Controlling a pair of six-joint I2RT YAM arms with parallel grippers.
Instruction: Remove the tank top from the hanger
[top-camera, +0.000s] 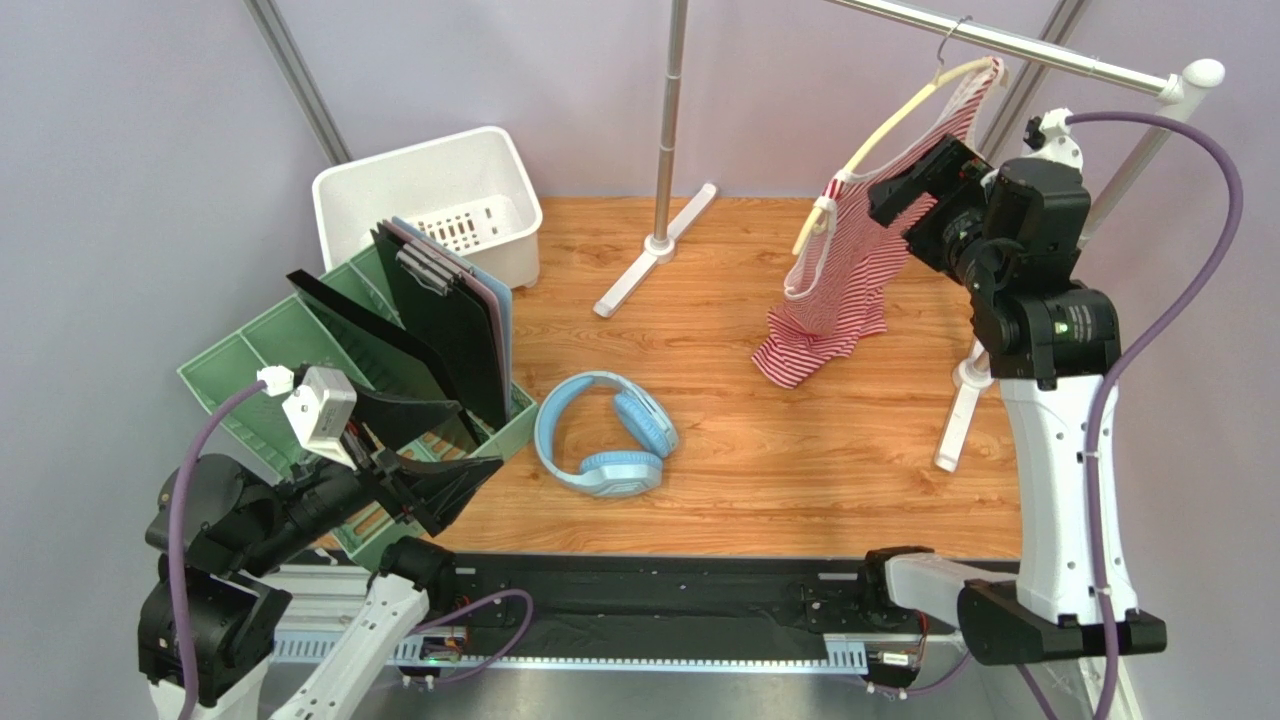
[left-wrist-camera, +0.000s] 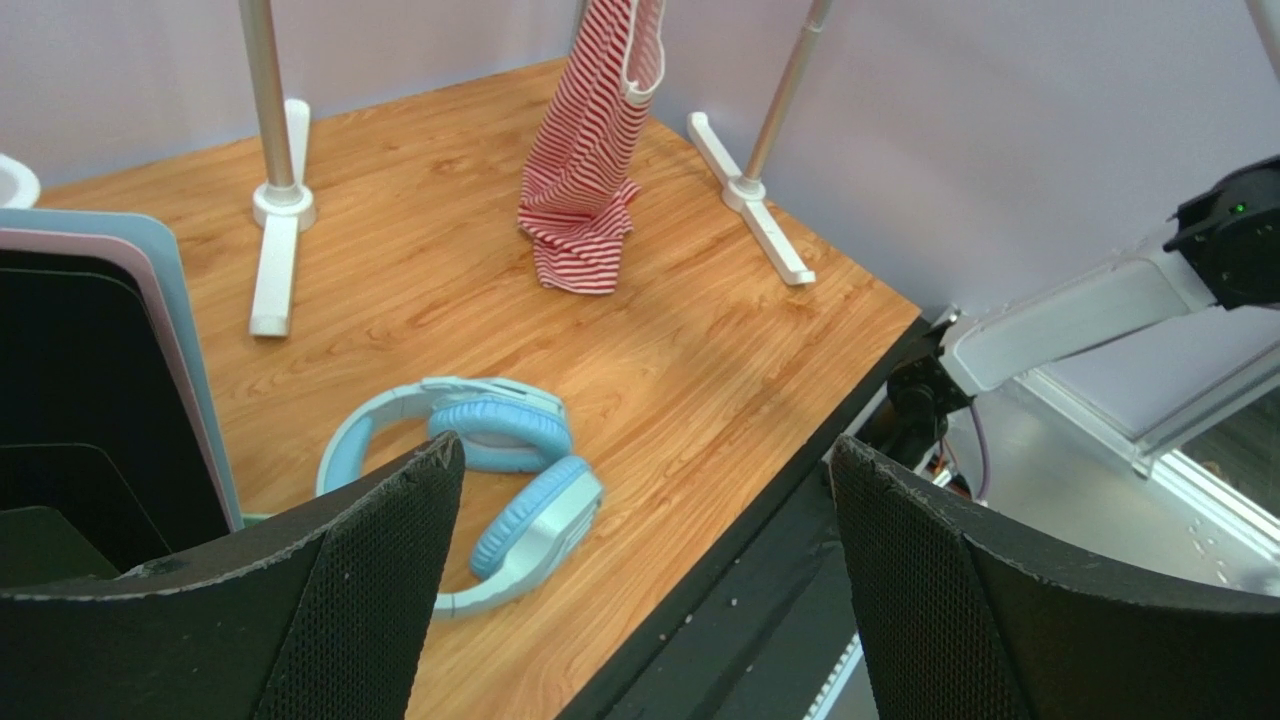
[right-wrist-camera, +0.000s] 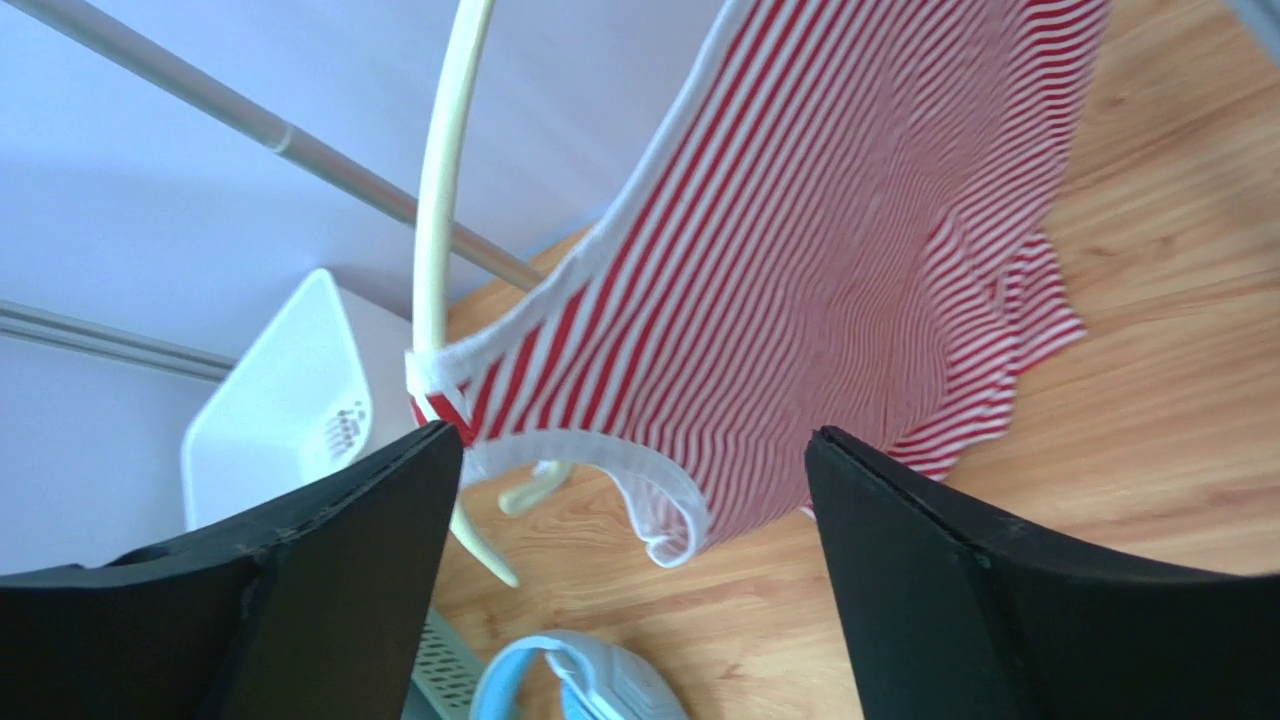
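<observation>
The red-and-white striped tank top (top-camera: 836, 278) hangs by its straps from the cream hanger (top-camera: 899, 126), which is hooked on the rack's rail at the back right. Its hem rests bunched on the table. My right gripper (top-camera: 899, 192) is raised beside the garment, just under the hanger, and stands open. In the right wrist view the tank top (right-wrist-camera: 842, 255) and the hanger (right-wrist-camera: 436, 225) lie just beyond the right gripper (right-wrist-camera: 628, 432), with a white-edged strap loop in front of the gap. My left gripper (left-wrist-camera: 646, 446) is open and empty, raised at the near left, with the tank top (left-wrist-camera: 586, 165) far off.
Blue headphones (top-camera: 609, 435) lie mid-table. A white basket (top-camera: 436, 195) and a green file rack (top-camera: 263, 353) with dark folders stand at the left. The silver rail (top-camera: 1052, 45), its upright pole (top-camera: 669, 135) and its white feet stand at the back.
</observation>
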